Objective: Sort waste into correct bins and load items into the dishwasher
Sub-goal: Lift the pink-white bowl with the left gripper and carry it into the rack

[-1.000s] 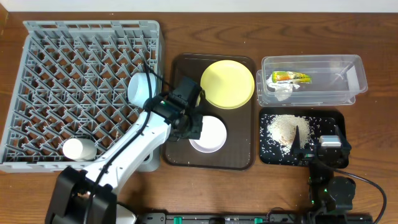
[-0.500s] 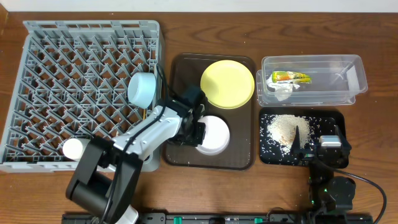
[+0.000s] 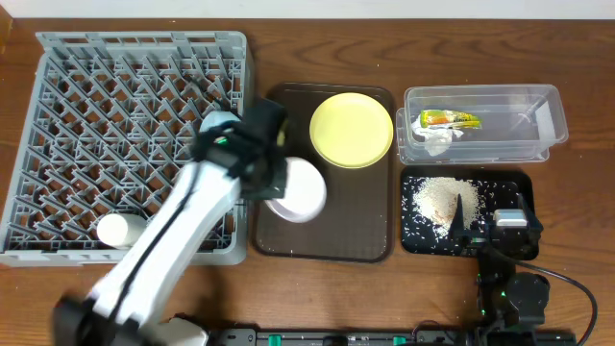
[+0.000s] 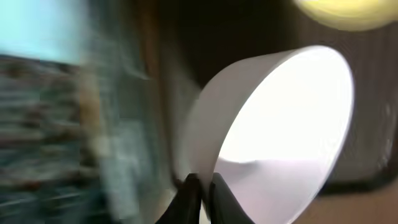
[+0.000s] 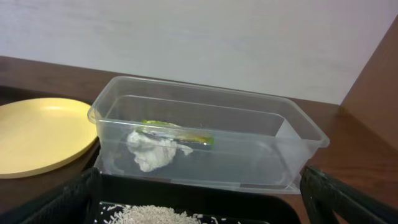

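The left gripper is pinched tight on the rim of the round white-pink bowl. The bowl is held tilted on its side over the left part of the dark brown rectangular serving tray, just beside the large grey plastic dish rack. The round pale yellow plate lies on that tray. The right gripper gapes wide and empty over the glossy black tray of beige crumbs.

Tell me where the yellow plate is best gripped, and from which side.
The yellow plate lies flat on the brown tray, so pinch its rim. Come from the right: that edge seems to ride on the tray's lip, probably leaving room for one of the jaws underneath.
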Motion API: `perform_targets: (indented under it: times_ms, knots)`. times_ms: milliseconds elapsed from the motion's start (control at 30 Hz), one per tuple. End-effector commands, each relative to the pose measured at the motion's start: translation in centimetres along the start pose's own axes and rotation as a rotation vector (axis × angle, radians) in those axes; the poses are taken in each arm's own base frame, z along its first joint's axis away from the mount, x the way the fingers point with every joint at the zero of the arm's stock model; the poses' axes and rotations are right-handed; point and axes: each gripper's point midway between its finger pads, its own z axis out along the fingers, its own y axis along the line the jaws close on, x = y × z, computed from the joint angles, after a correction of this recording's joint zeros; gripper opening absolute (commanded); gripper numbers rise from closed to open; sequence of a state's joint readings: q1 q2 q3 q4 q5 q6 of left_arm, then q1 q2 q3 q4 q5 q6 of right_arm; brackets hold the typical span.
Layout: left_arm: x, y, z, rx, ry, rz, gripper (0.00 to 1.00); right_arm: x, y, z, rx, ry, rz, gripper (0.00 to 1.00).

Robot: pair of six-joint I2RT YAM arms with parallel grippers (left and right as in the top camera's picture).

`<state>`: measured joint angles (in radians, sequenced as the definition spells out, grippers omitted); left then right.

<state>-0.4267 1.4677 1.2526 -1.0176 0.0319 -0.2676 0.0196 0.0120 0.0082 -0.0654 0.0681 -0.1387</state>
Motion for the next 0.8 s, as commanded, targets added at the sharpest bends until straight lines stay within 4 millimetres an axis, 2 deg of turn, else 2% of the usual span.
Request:
perform_targets:
  times_ms: [0,67,133,267,367,433,567,700,767]
  knots:
    - [-1.5,3.9,-3.8,-0.192,-0.166,-0.013,0.08,0.1,-0.2,0.0,0.01,0.001,0.011,0.99]
    - [-1.5,3.6,-4.6,-0.164,-0.191,-0.016,0.08,0.1,-0.2,0.0,0.01,0.0,0.011,0.99]
    - [-1.0,4.2,-5.0,-0.191,-0.185,-0.009,0.08,0.1,-0.2,0.0,0.01,0.0,0.011,0.99]
    - [-0.1,7.8,-6.5,-0.384,-0.193,-0.029,0.08,0.1,-0.2,0.0,0.01,0.0,0.011,0.99]
    - [0.5,10.9,-8.5,-0.571,-0.229,-0.075,0.08,0.1,-0.2,0.0,0.01,0.0,0.011,0.99]
    - [0.7,12.2,-9.5,-0.652,-0.248,-0.095,0.08,0.1,-0.2,0.0,0.01,0.0,0.011,0.99]
    - [0.7,12.9,-10.0,-0.709,-0.256,-0.097,0.08,0.1,-0.2,0.0,0.01,0.0,0.011,0.99]
    - [0.2,14.6,-11.2,-0.848,-0.311,-0.125,0.08,0.1,-0.2,0.0,0.01,0.0,0.011,0.99]
    - [0.1,14.9,-11.1,-0.884,-0.308,-0.116,0.08,0.1,-0.2,0.0,0.01,0.001,0.011,0.99]
